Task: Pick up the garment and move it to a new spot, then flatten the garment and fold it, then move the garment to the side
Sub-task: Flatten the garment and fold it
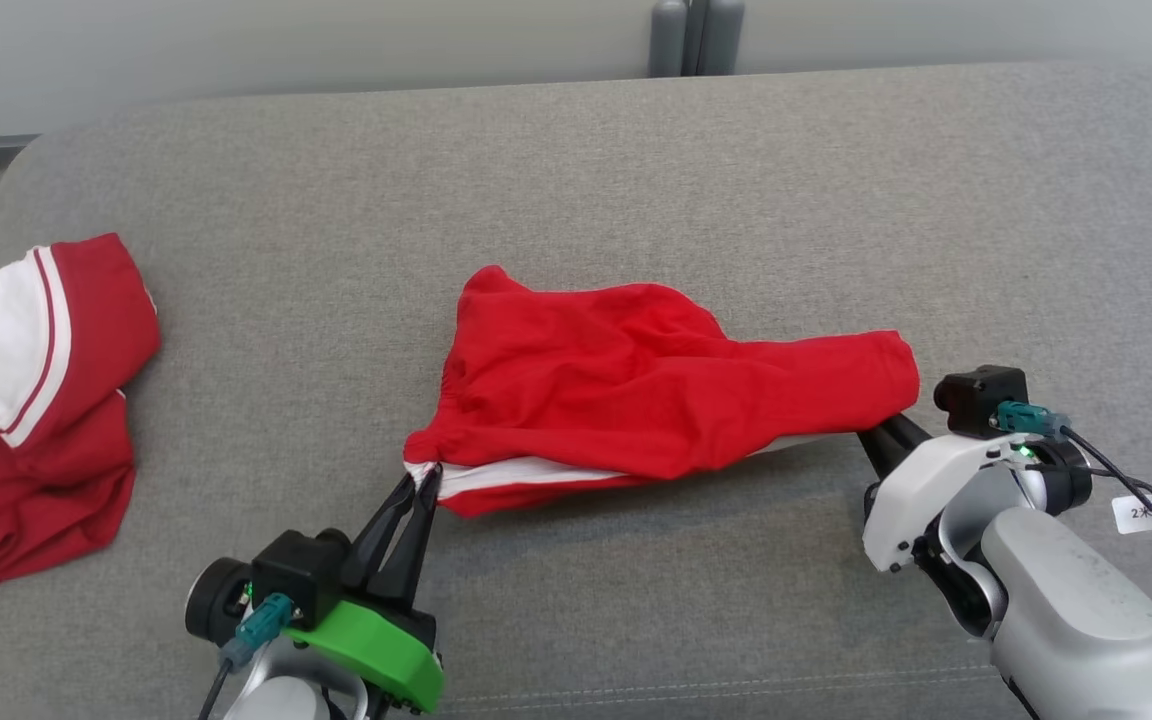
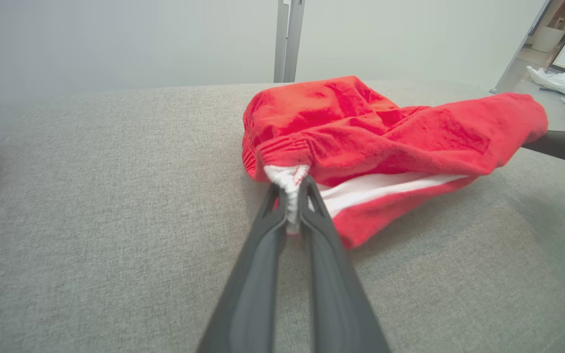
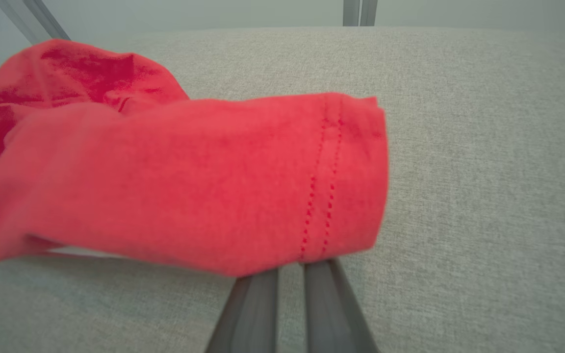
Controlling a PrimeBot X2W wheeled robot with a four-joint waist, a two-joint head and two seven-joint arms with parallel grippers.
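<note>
On the cushion (image 1: 636, 180) — both jaws clamp the garment (image 1: 656, 390)

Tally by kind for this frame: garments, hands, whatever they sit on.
Garments: 2 (bright red garment, held at both ends; dark red-and-white garment, lying apart at the left)
Hands: 2 (left hand, right hand, both shut)
Grey cushion: 1
Total: 5

Head camera looks down — wrist cameras skim low, close, sharing the red garment (image 1: 656, 390).
</note>
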